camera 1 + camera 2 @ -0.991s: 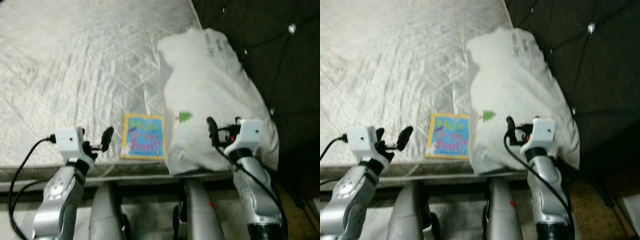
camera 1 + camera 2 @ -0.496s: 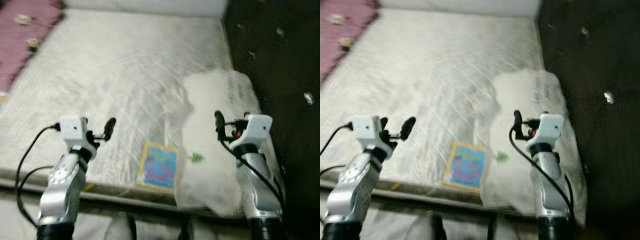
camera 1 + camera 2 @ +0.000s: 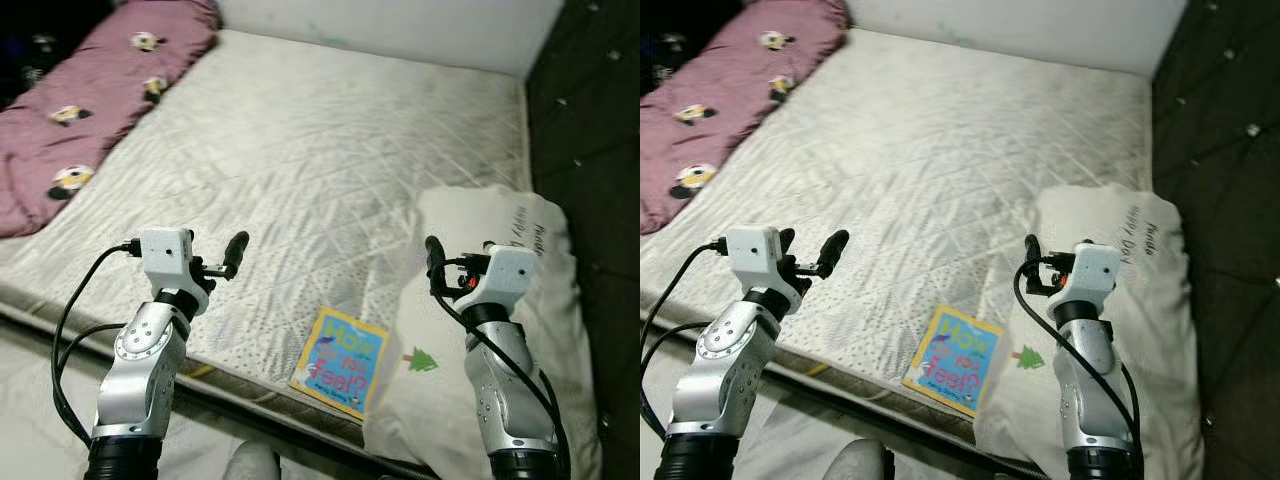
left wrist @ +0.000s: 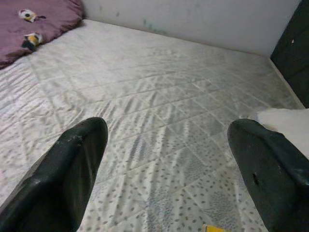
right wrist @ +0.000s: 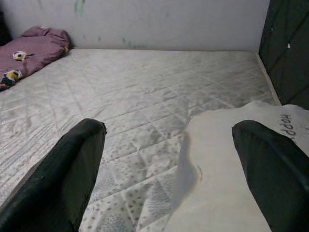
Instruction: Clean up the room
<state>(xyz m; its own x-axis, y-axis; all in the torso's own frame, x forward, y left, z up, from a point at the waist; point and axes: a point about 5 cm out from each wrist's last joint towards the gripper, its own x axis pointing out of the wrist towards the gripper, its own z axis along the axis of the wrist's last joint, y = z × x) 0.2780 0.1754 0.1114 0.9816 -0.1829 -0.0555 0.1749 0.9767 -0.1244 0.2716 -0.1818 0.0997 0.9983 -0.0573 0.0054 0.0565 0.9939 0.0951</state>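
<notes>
Left gripper (image 4: 159,159) raised over near mattress edge, jaws spread wide, nothing between them, touching nothing. Right gripper (image 5: 169,159) same: wide apart, empty, held above near end of white pillow (image 3: 520,330). Picture book (image 3: 341,361) flat on quilted mattress (image 3: 330,170) at near edge, between the arms, its right side just beside or tucked under the pillow – cannot tell which. Pillow runs along dark tufted headboard (image 3: 590,110). Far left: purple blanket (image 3: 90,100) with small animal print, bunched along mattress side
</notes>
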